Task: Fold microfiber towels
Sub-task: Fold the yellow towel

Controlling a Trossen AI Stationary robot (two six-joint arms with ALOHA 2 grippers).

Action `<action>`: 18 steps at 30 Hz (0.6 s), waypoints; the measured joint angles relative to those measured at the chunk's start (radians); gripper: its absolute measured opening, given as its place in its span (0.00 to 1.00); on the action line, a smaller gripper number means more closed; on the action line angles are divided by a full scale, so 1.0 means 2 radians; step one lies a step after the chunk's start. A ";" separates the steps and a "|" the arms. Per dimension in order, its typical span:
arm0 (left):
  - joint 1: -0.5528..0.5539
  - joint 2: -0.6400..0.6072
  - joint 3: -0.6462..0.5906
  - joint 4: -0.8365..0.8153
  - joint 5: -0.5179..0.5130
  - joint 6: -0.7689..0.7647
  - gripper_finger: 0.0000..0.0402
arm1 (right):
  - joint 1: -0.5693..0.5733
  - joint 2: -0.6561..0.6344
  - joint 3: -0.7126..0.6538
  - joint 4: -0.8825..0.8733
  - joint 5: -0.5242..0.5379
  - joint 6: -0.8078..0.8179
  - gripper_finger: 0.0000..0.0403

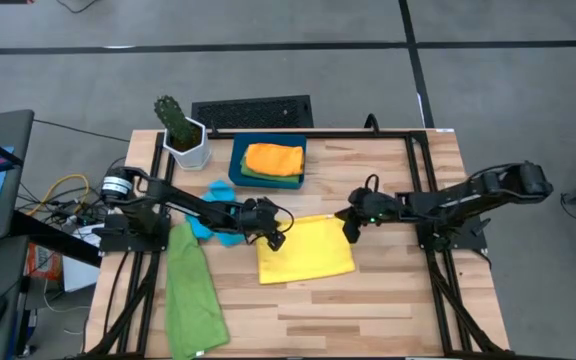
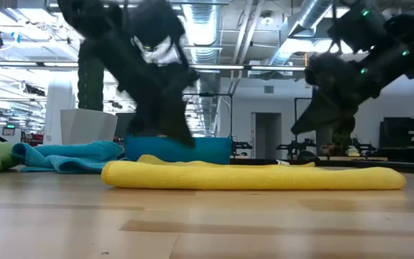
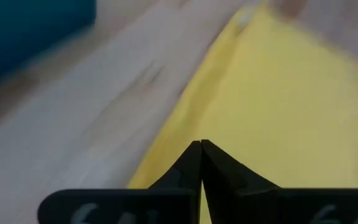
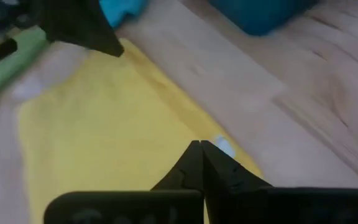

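A: Nearest in the low view we see the yellow towel lying doubled on the table, its fold line facing away from the tray. What do the claws hold?

B: Nothing we can confirm. The left gripper hangs over the towel's far left corner with fingers pressed together; the right gripper hangs over the far right corner, fingers likewise together. Whether cloth sits between the tips, we cannot tell.

A: And for a clean next fold?

B: We judge that both tips should pinch matching corners, lift level and travel together, so edges meet squarely.

A: Farther off?

B: The green towel drapes at the left edge, the sky-blue towel is bunched behind the left arm, and the orange towel rests folded in the teal tray.
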 joint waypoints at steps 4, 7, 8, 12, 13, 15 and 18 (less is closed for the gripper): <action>-0.009 -0.047 0.005 -0.006 -0.002 0.005 0.00 | 0.034 -0.020 -0.014 0.006 -0.003 0.003 0.04; -0.045 -0.072 0.005 0.008 -0.018 -0.003 0.00 | 0.084 -0.023 -0.020 0.043 -0.015 0.003 0.05; -0.064 -0.073 0.004 0.008 -0.024 -0.005 0.00 | 0.103 -0.021 -0.023 0.050 -0.010 0.003 0.05; -0.138 -0.049 0.004 0.032 -0.077 -0.035 0.00 | 0.173 0.010 -0.034 0.082 0.051 0.025 0.03; -0.152 -0.041 0.003 0.031 -0.093 -0.046 0.00 | 0.187 0.021 -0.037 0.094 0.067 0.033 0.02; -0.172 -0.016 0.003 0.053 -0.116 -0.071 0.00 | 0.213 0.048 -0.043 0.123 0.092 0.047 0.03; -0.187 0.015 0.003 0.091 -0.132 -0.101 0.00 | 0.240 0.085 -0.051 0.148 0.117 0.068 0.05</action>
